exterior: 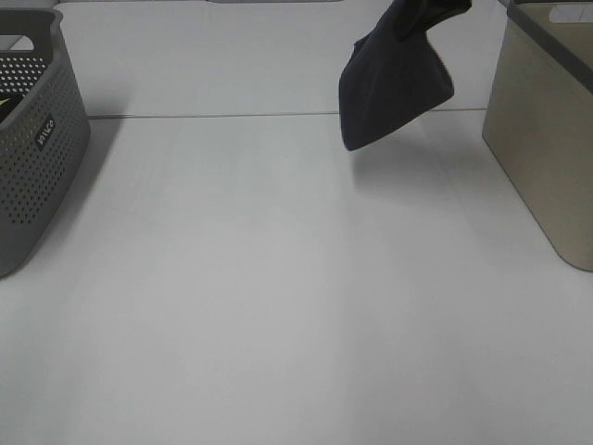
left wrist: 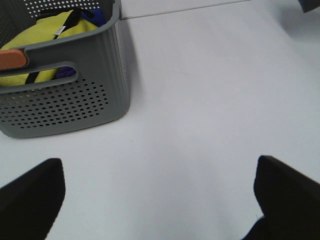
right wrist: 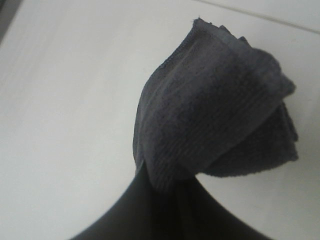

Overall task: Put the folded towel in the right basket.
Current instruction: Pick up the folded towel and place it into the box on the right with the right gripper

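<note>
A dark grey folded towel [exterior: 394, 79] hangs in the air above the back of the table, left of the beige right basket [exterior: 547, 130]. Its top runs out of the exterior view where my right gripper holds it. In the right wrist view the towel [right wrist: 215, 115] is bunched between the right gripper's [right wrist: 170, 200] dark fingers, which are shut on it. My left gripper [left wrist: 160, 200] is open and empty, its two dark fingertips [left wrist: 30, 195] wide apart high over the table, near the grey left basket [left wrist: 75, 95].
The grey perforated left basket [exterior: 37, 139] stands at the table's left edge and holds yellow and blue cloth [left wrist: 45, 30]. A seam [exterior: 232, 115] crosses the white table at the back.
</note>
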Available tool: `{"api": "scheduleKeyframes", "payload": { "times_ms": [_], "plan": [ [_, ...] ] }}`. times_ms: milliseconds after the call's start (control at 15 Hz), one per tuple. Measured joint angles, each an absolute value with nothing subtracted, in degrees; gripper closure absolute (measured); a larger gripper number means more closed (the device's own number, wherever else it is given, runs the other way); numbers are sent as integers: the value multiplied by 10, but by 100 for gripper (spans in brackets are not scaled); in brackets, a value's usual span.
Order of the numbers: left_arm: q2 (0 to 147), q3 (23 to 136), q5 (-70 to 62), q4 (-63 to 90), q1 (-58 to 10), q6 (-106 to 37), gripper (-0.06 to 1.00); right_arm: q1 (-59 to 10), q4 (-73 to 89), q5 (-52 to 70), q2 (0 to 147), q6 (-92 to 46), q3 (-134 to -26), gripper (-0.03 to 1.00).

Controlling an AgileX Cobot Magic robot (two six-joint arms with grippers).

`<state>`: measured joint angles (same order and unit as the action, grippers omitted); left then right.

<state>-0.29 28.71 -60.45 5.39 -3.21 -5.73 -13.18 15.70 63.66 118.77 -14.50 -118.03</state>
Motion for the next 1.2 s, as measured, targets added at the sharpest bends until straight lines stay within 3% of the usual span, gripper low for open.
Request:
{"api": "scheduleKeyframes", "payload": {
  "times_ms": [267,800,1067,1200],
  "plan": [
    [-3,287,-604,54,-32,-57,-3,-88,99,643,1089,-111,-1180,92],
    [-3,287,-604,54,-32,-57,-3,131,103,687,1032,-83,-1160,92],
    [-3,287,-604,54,-32,-57,-3,160,97,650,1059,-65,-1077,92],
    [-3,287,-604,54,-32,-57,-3,160,95,639,1091,-65,-1054,85]
  ]
}}
